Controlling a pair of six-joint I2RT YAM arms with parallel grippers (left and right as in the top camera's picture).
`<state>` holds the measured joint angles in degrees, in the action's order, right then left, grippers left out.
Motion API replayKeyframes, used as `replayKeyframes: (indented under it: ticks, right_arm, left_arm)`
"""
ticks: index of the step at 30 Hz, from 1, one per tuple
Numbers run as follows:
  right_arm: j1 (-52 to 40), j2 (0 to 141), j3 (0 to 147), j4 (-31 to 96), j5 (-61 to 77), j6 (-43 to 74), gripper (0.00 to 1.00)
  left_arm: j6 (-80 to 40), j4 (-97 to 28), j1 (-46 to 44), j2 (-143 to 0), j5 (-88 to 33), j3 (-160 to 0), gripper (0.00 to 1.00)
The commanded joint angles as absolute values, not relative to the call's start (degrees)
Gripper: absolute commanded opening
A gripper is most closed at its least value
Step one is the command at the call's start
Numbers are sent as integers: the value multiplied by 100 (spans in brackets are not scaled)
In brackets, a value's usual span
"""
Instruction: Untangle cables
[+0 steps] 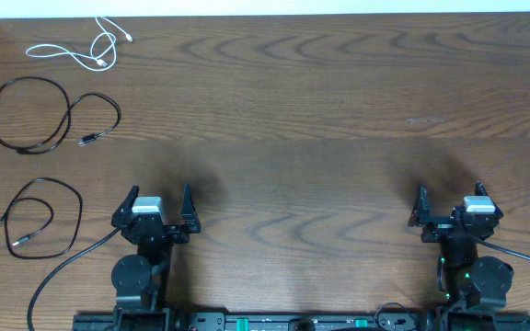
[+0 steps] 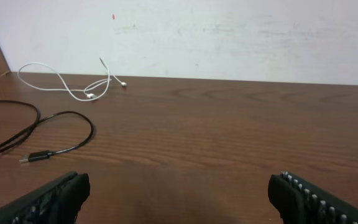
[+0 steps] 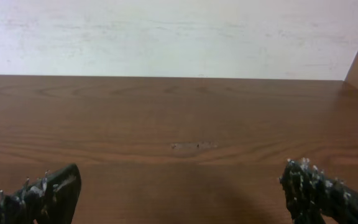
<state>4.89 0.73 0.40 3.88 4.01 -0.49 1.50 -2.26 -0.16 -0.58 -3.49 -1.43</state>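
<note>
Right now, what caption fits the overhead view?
White cable, black cable and second black cable lie apart on the table; left gripper and right gripper open, empty.

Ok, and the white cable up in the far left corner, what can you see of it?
The white cable is a thin, flexible cord, rubbery-looking, with small plug ends. It lies slack on the wooden table at its far left, close to the wall, drawn out into loose open curves that seem to cross once near one end. Nothing holds it, and only the tabletop touches it.
</note>
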Motion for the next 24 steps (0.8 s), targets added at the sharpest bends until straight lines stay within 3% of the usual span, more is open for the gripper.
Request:
replayKeyframes:
  ticks: [1,24]
  right_arm:
    - [440,86,36,412,357,-91,99]
    - [440,86,36,412,357,-93,99]
  left_arm:
    - [143,-395,-34,-34,-338,-23,98]
    - [143,-395,-34,-60,-338,-23,98]
